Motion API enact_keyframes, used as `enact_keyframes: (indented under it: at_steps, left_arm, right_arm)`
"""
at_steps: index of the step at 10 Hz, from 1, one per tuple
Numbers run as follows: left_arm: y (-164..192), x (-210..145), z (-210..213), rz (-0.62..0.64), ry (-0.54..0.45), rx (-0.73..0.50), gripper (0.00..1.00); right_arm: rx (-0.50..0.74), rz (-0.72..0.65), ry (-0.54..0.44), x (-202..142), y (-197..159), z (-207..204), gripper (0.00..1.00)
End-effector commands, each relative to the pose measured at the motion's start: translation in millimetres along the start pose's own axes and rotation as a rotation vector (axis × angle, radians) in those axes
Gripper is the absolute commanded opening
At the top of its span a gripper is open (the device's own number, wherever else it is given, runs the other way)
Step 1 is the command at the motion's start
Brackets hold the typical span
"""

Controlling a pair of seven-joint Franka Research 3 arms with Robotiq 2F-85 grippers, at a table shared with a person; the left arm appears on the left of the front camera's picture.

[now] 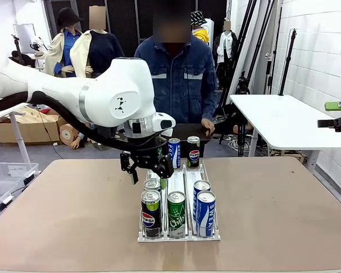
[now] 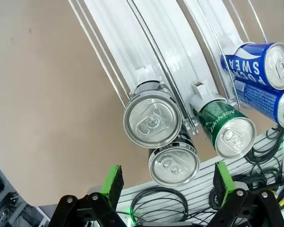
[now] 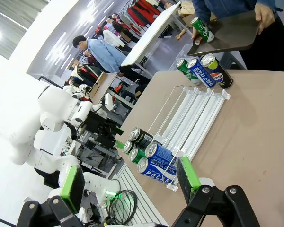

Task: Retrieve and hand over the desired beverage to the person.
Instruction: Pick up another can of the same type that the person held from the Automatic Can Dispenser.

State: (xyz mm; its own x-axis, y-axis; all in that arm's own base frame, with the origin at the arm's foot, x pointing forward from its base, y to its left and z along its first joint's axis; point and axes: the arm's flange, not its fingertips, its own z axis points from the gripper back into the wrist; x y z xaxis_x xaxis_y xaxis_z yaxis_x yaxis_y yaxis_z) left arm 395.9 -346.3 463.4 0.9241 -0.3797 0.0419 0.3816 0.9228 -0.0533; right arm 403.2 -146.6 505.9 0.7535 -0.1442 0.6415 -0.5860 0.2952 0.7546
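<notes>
A clear rack (image 1: 182, 176) holds several cans: two black Pepsi cans (image 1: 150, 211) in its left lane, a green Chilsung can and blue Pocari cans (image 1: 205, 211) beside them. More cans (image 1: 183, 151) stand at its far end. My left gripper (image 1: 148, 166) hangs open just above the rear black can. In the left wrist view that gripper (image 2: 168, 182) is over the black can tops (image 2: 152, 119). My right gripper (image 3: 130, 184) is open and empty, off the table's right side. The person (image 1: 179, 74) holds a dark tray (image 3: 227, 33) and a green can (image 3: 201, 28).
A white table (image 1: 284, 119) stands at the right. A clear bin (image 1: 5, 176) and cardboard boxes (image 1: 28, 128) sit at the left. Bare brown tabletop (image 1: 62, 216) lies on both sides of the rack. Cables (image 2: 156, 208) run below the table's near edge.
</notes>
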Motion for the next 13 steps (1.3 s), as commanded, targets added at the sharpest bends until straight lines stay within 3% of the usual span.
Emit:
enact_keyframes:
  at_steps: [1, 13]
  left_arm:
    - [-8.8, 2.6, -4.8, 0.018, 0.03, 0.026, 1.0]
    - [-8.9, 6.3, -45.6, 0.056, 0.074, 0.055, 1.0]
  right_arm:
    - [0.012, 0.003, -0.006, 0.4, 0.4, -0.1, 1.0]
    - [0.012, 0.003, -0.006, 0.4, 0.4, -0.1, 1.0]
